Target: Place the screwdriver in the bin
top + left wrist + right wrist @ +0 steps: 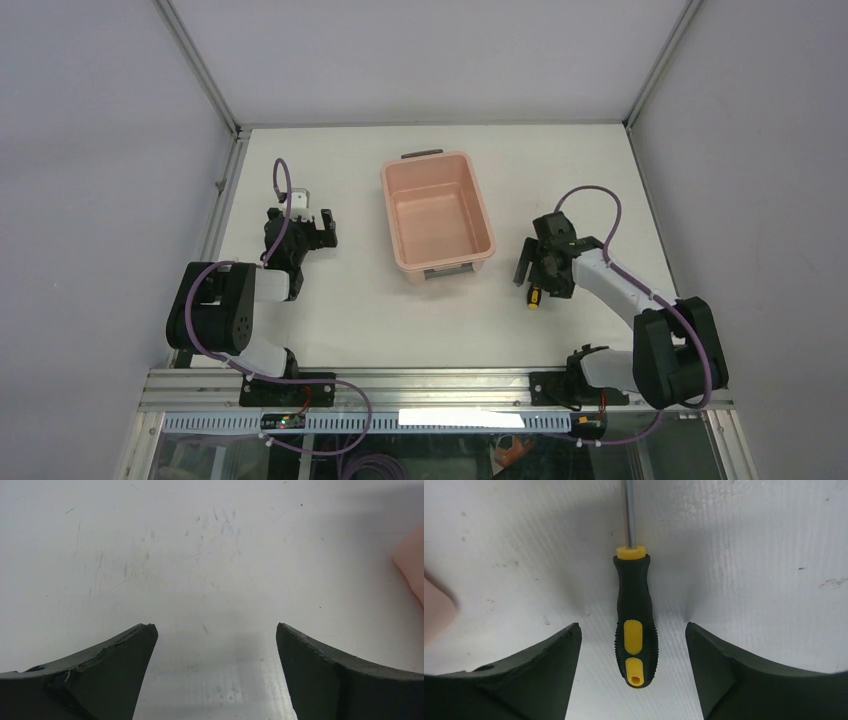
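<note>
The screwdriver (634,590) lies flat on the white table with its yellow-and-black handle between my right gripper's fingers and its thin shaft pointing away. My right gripper (633,625) is open, with a gap on each side of the handle, not touching it. In the top view the right gripper (537,272) hovers over the screwdriver (534,296), right of the bin's near corner. The salmon-pink bin (437,210) stands at the table's middle and holds nothing. My left gripper (326,228) is open and holds nothing, left of the bin.
The left wrist view shows my left gripper (215,625) open over scratched bare table, with a corner of the bin (412,565) at the right edge. A pink blur of the bin (434,610) shows at the left of the right wrist view. Metal frame rails border the table.
</note>
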`<control>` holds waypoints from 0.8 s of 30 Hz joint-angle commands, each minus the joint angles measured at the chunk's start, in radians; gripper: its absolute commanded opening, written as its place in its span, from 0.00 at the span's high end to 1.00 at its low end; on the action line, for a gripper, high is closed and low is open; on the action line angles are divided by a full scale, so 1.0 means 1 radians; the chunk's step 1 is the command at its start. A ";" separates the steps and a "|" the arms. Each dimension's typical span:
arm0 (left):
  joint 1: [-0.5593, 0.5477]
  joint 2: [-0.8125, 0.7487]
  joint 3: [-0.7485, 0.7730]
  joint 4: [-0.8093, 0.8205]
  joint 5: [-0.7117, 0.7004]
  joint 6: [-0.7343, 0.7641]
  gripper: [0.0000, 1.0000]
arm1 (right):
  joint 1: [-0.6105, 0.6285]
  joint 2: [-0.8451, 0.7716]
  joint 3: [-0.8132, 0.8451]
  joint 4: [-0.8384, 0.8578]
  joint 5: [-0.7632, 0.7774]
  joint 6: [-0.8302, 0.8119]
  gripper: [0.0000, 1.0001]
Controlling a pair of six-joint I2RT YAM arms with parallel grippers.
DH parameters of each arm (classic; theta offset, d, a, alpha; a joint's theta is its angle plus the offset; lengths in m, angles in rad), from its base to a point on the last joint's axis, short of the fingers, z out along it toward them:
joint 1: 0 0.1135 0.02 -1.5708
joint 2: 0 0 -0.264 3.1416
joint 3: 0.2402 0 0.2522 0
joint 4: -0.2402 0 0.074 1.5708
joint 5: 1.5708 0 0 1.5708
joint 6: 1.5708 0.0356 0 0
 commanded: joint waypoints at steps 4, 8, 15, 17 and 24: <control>-0.007 -0.026 0.002 0.027 0.007 -0.016 0.01 | 0.016 0.092 -0.014 0.059 0.016 0.069 0.41; -0.006 -0.027 0.002 0.027 0.007 -0.016 0.01 | 0.018 0.129 0.004 0.063 0.053 0.081 0.86; -0.007 -0.025 0.002 0.027 0.007 -0.016 0.01 | 0.021 0.006 0.114 -0.025 0.162 0.019 1.00; -0.007 -0.027 0.002 0.027 0.007 -0.016 0.01 | 0.021 -0.046 0.166 -0.071 0.213 -0.015 1.00; -0.007 -0.026 0.002 0.027 0.007 -0.016 0.01 | 0.042 -0.189 0.361 -0.094 0.078 -0.118 1.00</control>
